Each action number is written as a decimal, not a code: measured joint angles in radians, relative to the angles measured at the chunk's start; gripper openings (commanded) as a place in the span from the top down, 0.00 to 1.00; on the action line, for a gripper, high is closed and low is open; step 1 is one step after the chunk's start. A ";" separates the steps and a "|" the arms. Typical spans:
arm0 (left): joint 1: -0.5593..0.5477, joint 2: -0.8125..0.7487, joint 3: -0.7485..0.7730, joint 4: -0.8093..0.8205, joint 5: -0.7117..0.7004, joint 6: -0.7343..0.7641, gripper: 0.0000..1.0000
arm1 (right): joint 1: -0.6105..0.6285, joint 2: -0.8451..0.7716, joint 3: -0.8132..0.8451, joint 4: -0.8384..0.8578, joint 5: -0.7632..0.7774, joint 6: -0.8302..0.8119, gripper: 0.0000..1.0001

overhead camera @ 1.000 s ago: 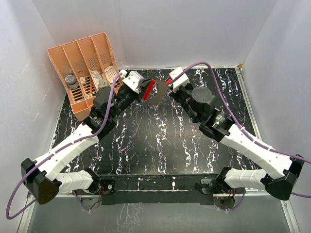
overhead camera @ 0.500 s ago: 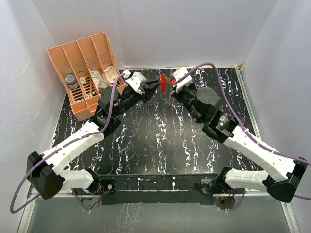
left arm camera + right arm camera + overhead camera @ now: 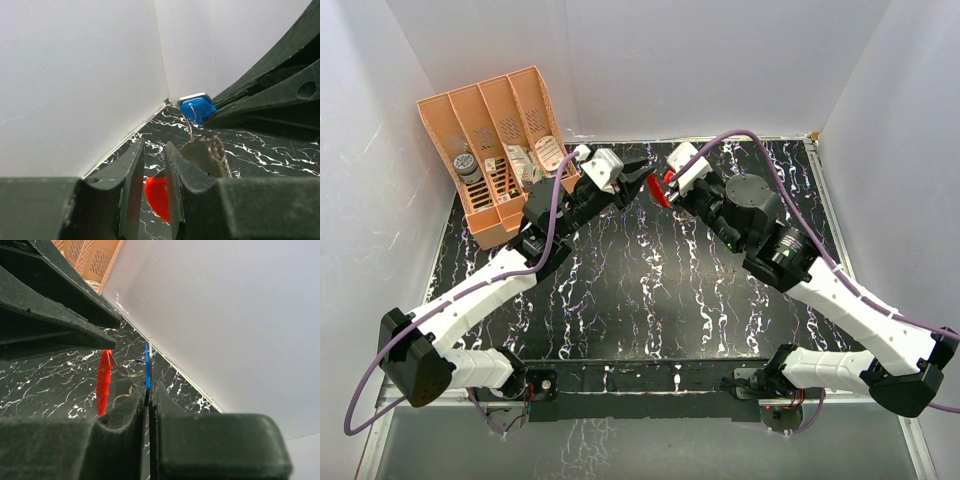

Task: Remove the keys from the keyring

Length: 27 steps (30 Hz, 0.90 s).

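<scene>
My right gripper (image 3: 149,390) is shut on the blue head of a key (image 3: 147,365), seen edge-on. From it hang thin silvery rings (image 3: 127,371) and the red fob of the keyring (image 3: 104,382), above the table. In the left wrist view the same blue key (image 3: 196,108) sits pinched in the right fingers (image 3: 260,107), with the ring (image 3: 217,150) below it. My left gripper (image 3: 155,152) stands a little open with nothing in it; the red fob (image 3: 157,197) shows beyond the gap. From above, the left gripper (image 3: 638,170) and right gripper (image 3: 667,178) nearly meet at the fob (image 3: 660,191).
A peach slotted organizer (image 3: 490,140) with small items stands at the back left, close behind the left arm. White walls (image 3: 720,70) enclose the black marbled table (image 3: 650,290) on three sides.
The left gripper has let go of the red fob and opened slightly. The fob has swung over to hang under the right gripper, which stays shut on the blue key.
</scene>
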 measured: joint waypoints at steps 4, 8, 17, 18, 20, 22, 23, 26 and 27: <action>0.000 -0.020 -0.031 0.023 0.000 0.000 0.77 | 0.000 -0.001 0.025 -0.050 -0.036 -0.031 1.00; 0.000 -0.043 -0.047 0.025 0.005 0.000 0.76 | 0.000 -0.002 0.026 -0.081 -0.076 -0.048 1.00; 0.000 -0.069 -0.062 0.053 0.043 -0.004 0.75 | 0.000 -0.002 0.026 -0.098 -0.109 -0.061 1.00; 0.000 -0.069 -0.062 0.053 0.049 -0.005 0.75 | 0.000 -0.002 0.026 -0.098 -0.113 -0.061 1.00; 0.000 -0.069 -0.064 0.054 0.055 -0.008 0.75 | 0.000 -0.002 0.026 -0.098 -0.117 -0.062 1.00; 0.000 -0.069 -0.067 0.055 0.058 -0.011 0.75 | 0.000 -0.002 0.026 -0.098 -0.122 -0.062 1.00; 0.000 -0.069 -0.070 0.055 0.059 -0.012 0.75 | 0.000 -0.002 0.026 -0.098 -0.124 -0.062 1.00; 0.000 -0.065 -0.080 0.054 0.066 -0.020 0.75 | 0.000 -0.002 0.026 -0.095 -0.128 -0.061 1.00; 0.000 -0.062 -0.080 0.054 0.068 -0.024 0.75 | 0.000 -0.002 0.026 -0.094 -0.129 -0.061 1.00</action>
